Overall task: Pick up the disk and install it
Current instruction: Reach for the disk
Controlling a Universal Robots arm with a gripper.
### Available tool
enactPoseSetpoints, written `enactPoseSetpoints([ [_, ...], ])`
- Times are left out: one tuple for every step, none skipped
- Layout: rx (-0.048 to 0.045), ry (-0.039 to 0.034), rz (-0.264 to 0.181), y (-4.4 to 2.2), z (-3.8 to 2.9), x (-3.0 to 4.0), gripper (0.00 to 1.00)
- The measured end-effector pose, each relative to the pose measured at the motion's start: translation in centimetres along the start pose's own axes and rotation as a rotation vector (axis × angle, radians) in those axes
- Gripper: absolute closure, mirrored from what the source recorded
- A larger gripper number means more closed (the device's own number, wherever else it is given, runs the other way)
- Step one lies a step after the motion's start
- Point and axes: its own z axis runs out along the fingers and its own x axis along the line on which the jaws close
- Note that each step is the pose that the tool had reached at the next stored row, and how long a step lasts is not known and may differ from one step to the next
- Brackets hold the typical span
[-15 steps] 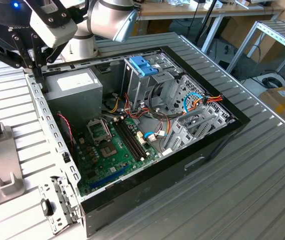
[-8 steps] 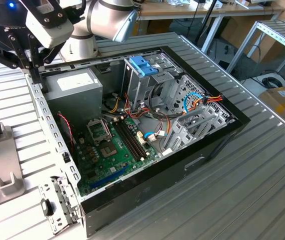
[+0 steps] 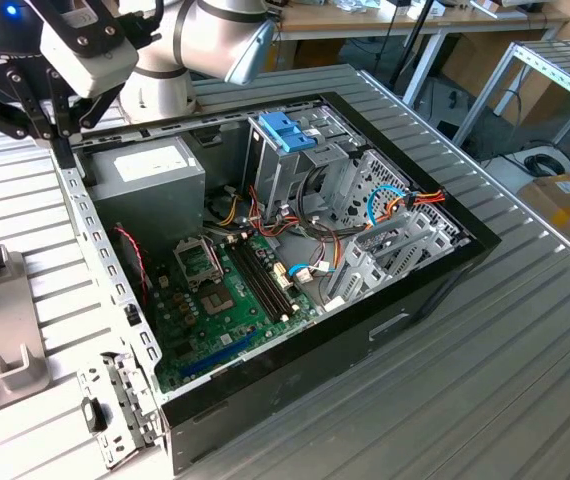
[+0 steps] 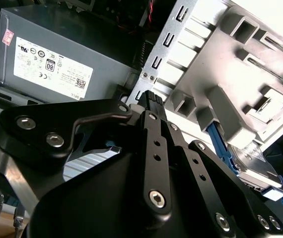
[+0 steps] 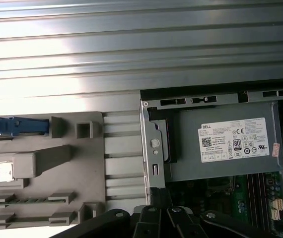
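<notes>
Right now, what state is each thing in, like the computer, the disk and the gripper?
Computer case: lying flat, side open.
Disk: on edge in the grey holder, not picked up.
Power supply: mounted inside the case.
Gripper: by the case's edge, apart from the disk.

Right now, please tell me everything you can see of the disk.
The disk is a flat silvery metal drive with a blue plastic frame along its edges. It stands on edge in a slot of the grey holder plate, outside the computer case. In the first wrist view it shows edge-on as a blue strip. The gripper is apart from it.
</notes>
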Motion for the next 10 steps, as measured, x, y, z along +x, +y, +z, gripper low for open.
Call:
enactPoseSetpoints([
  [0.0001, 0.0001, 0.0, -0.01, -0.01, 0.08, 0.9],
  [0.0, 0.0, 0.0, -0.01, 0.0, 0.15, 0.9],
  [0.0, 0.0001, 0.0, -0.02, -0.01, 0.26, 0.9],
  [0.0, 0.0001, 0.0, -0.02, -0.01, 0.31, 0.9],
  [0.0, 0.0, 0.0, -0.03, -0.01, 0.38, 0.9],
  [0.0, 0.0001, 0.0, -0.03, -0.02, 0.45, 0.9],
  [0.0, 0.0, 0.0, -0.04, -0.02, 0.58, 0.9],
  [0.0, 0.0001, 0.0, -0.05, -0.02, 0.64, 0.9],
  [0.0, 0.0, 0.0, -0.05, -0.02, 0.71, 0.9],
  [0.0, 0.0, 0.0, -0.06, -0.02, 0.77, 0.9],
])
